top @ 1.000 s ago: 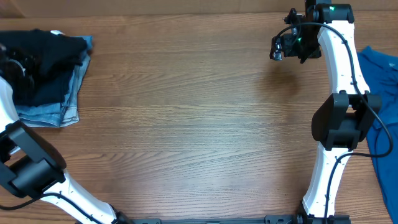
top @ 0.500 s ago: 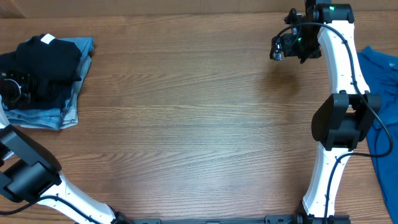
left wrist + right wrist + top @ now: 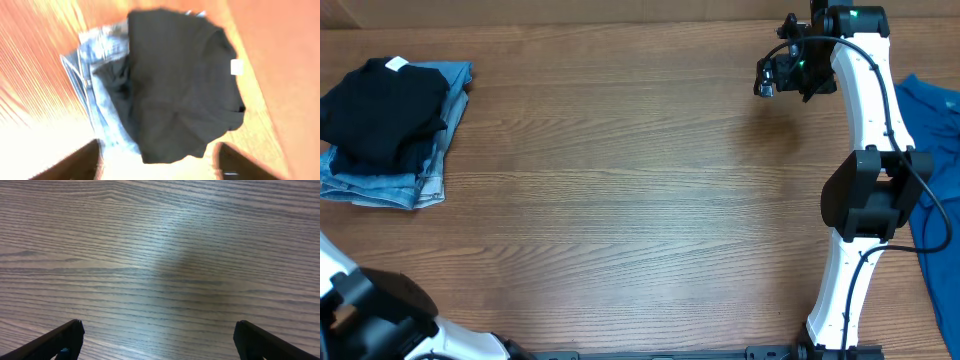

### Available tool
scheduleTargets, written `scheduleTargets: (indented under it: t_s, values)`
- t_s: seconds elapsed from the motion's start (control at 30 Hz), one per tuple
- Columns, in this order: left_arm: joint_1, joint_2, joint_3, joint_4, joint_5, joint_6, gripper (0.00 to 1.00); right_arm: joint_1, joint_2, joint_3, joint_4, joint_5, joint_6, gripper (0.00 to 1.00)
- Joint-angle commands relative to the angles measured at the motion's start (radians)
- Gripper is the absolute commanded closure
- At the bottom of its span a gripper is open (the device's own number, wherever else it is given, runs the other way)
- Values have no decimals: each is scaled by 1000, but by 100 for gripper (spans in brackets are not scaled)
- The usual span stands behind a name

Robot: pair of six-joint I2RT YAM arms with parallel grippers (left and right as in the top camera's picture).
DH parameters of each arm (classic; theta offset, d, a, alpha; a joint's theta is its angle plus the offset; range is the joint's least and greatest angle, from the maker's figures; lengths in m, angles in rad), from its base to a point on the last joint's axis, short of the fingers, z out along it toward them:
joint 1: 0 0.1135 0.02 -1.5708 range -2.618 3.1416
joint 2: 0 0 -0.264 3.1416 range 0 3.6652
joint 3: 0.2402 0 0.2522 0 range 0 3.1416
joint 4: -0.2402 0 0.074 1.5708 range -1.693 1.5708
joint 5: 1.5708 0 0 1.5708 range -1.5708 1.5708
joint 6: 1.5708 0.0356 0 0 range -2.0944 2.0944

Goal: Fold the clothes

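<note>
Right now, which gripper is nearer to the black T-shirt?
Left. The left gripper faces the black T-shirt from close by; the right gripper is far across the table, over bare wood.

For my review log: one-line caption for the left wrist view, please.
Folded black T-shirt resting on light-blue jeans on the wooden table, framed by the open left gripper.

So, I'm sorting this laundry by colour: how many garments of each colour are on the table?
Black: 1, the folded T-shirt
Light-blue denim: 1, the jeans under it
Bright blue: 1, the garment at the right edge
Total: 3
</note>
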Motion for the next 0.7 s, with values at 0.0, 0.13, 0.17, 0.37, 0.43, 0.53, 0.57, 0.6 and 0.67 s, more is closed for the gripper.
scheduleTargets:
  t_s: [0.0, 0.13, 0.17, 0.37, 0.43, 0.53, 0.57, 0.6, 0.67]
  values:
    - [-19, 0, 11, 13, -105, 156, 96, 3, -8, 9, 3, 6, -3, 0]
    - [-30, 42, 5, 62, -201, 210, 96, 3, -8, 9, 3, 6, -3, 0]
    - [-30, 53, 5, 71, -196, 230, 96, 3, -8, 9, 3, 6, -3, 0]
    - [-43, 170, 5, 116, -166, 282, 96, 3, -8, 9, 4, 6, -3, 0]
    - [-50, 219, 5, 108, -166, 290, 96, 3, -8, 9, 4, 6, -3, 0]
    - [-62, 292, 5, 95, -166, 308, 96, 3, -8, 9, 3, 6, -3, 0]
    - [-66, 310, 5, 90, -166, 316, 96, 3, -8, 9, 4, 6, -3, 0]
    - [-69, 337, 5, 80, -166, 319, 96, 3, -8, 9, 3, 6, -3, 0]
    - [-71, 357, 5, 63, -166, 318, 96, 3, -8, 9, 4, 6, -3, 0]
